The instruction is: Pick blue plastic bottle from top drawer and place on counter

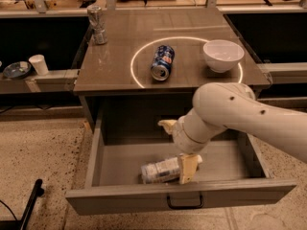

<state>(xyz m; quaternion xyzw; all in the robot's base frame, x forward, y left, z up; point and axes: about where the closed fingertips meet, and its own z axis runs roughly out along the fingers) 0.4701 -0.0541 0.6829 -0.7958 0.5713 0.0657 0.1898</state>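
The blue plastic bottle (pixel 160 170) lies on its side near the front of the open top drawer (pixel 182 201), cap to the right. My gripper (pixel 178 150) reaches down into the drawer over the bottle's right end. Its fingers stand apart: the front finger (pixel 188 169) overlaps the cap end, and the other shows behind the wrist. The bottle rests on the drawer floor. The counter (pixel 115 56) above carries the bright white ring.
A dark blue soda can (pixel 162 62) lies inside the ring. A white bowl (pixel 223 54) stands at the counter's right, a crushed silver can (pixel 97 24) at its back left. A cup (pixel 38 64) and dish sit on a low shelf to the left.
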